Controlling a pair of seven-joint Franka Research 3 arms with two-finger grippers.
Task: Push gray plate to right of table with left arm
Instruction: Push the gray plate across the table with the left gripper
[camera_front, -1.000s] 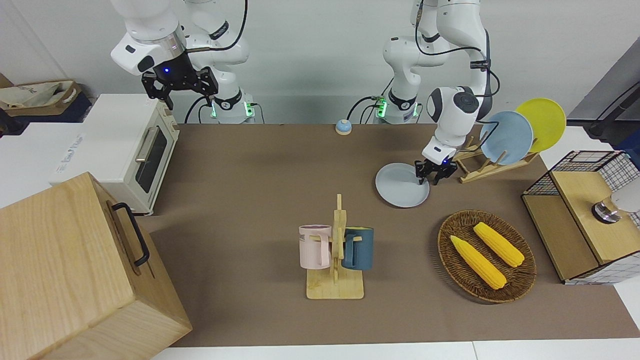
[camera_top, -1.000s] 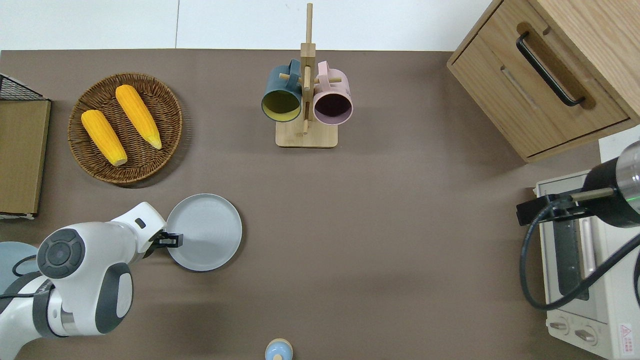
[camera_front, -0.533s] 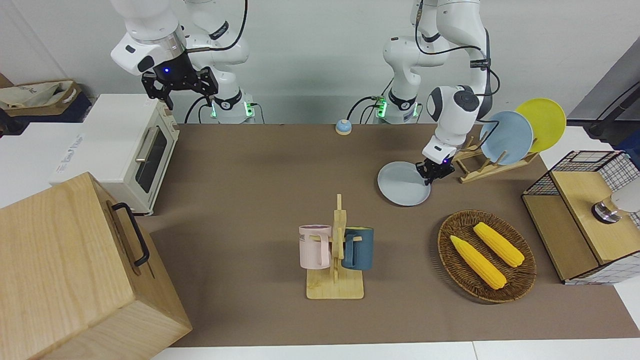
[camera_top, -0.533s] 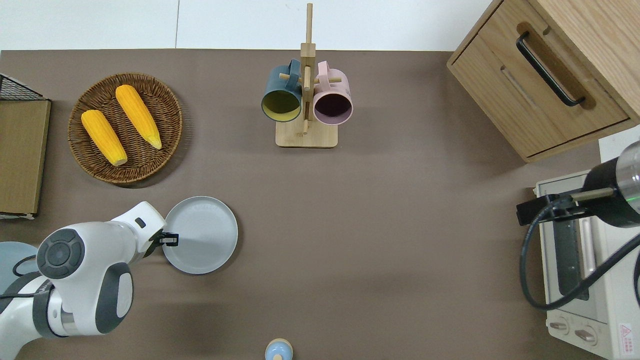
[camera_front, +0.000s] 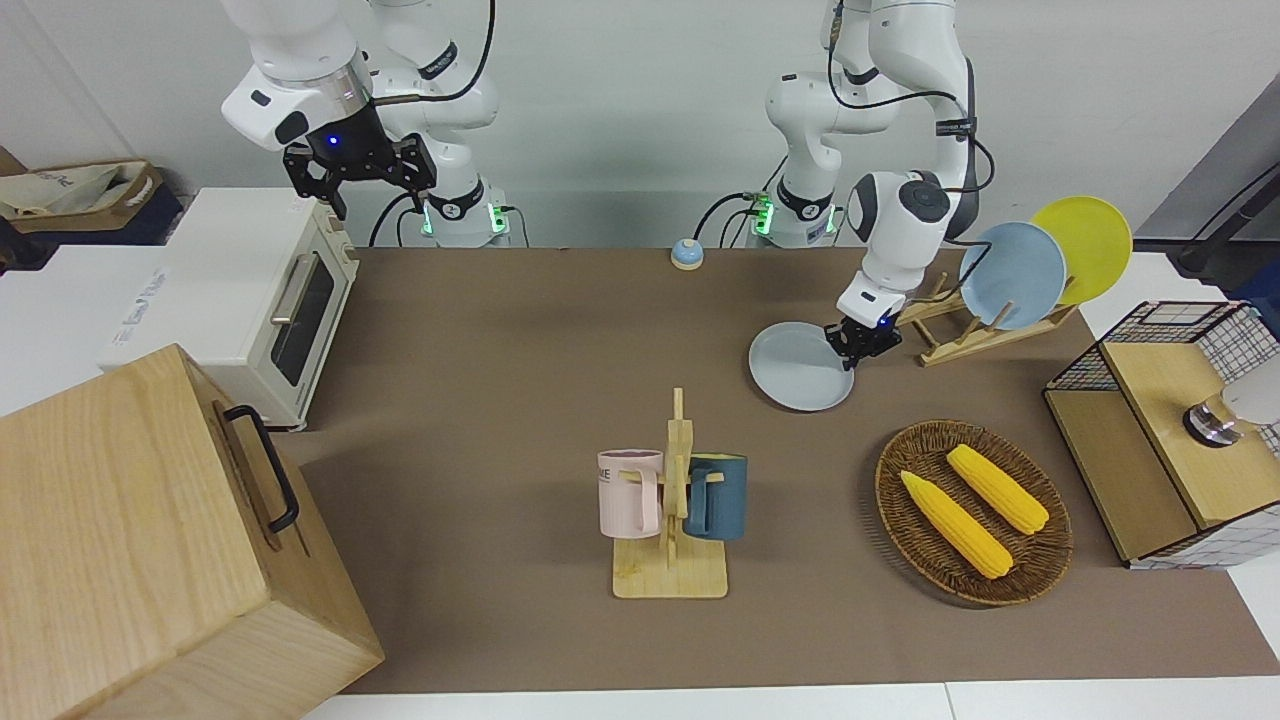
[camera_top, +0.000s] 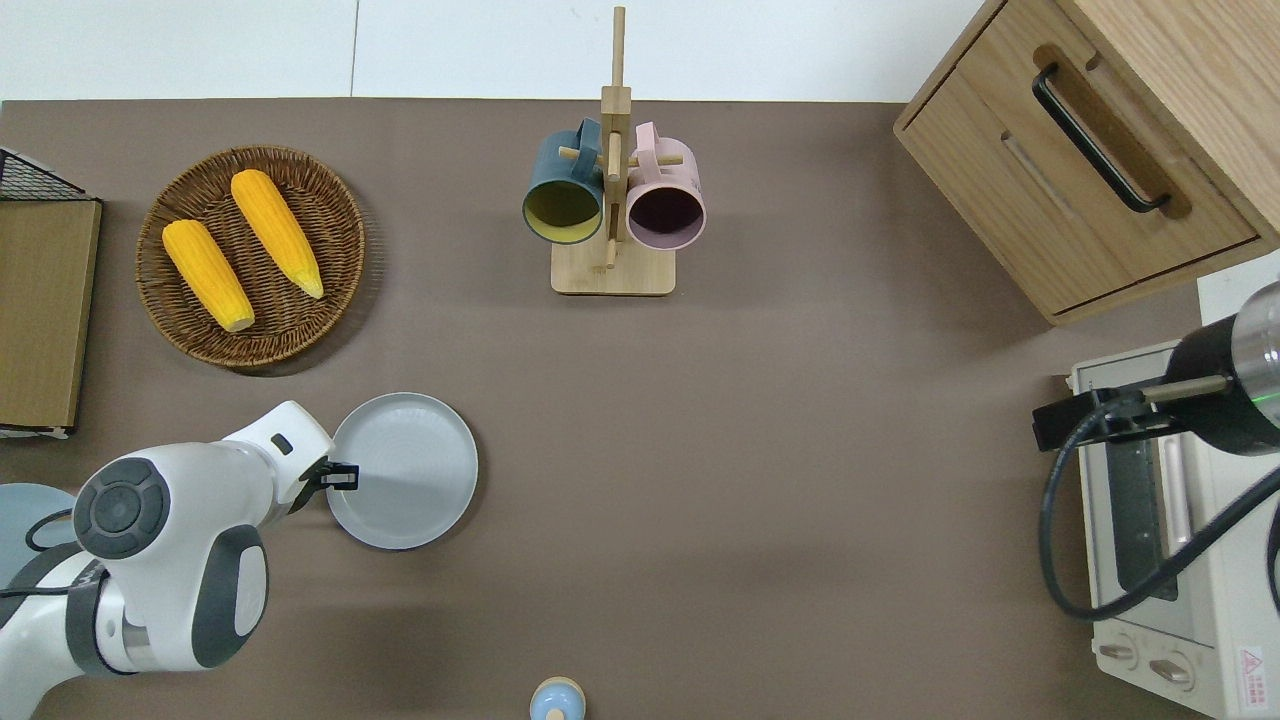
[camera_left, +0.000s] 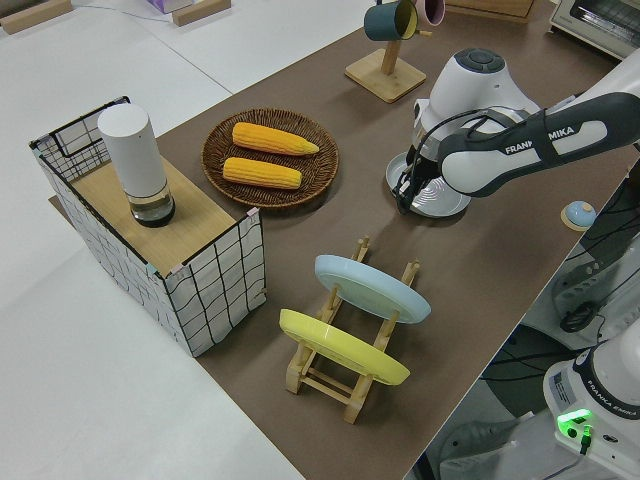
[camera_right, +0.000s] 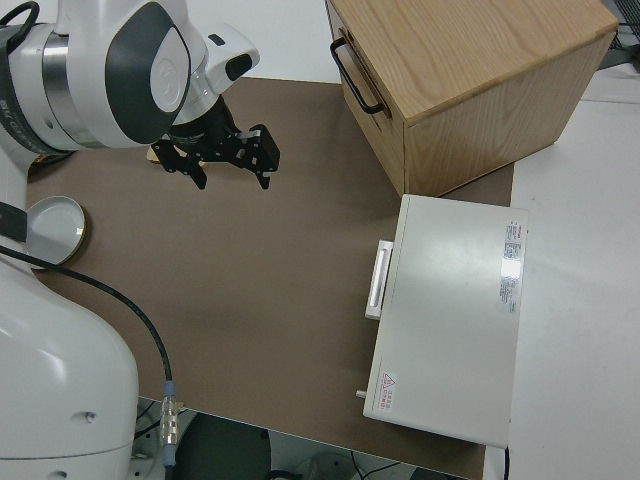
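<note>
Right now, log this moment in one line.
left gripper: at gray plate rim | plate: flat on table | right arm: parked

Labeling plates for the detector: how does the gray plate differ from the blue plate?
The gray plate lies flat on the table; the blue plate stands on edge in the wooden rack. The gray one is paler. The left gripper is at the gray plate's rim; nothing touches the blue one. Both are round.

Glossy white arms with grey joint caps, black cables and "FRANKA EMIKA" lettering; black claws show blue lights, bases green lights.
</note>
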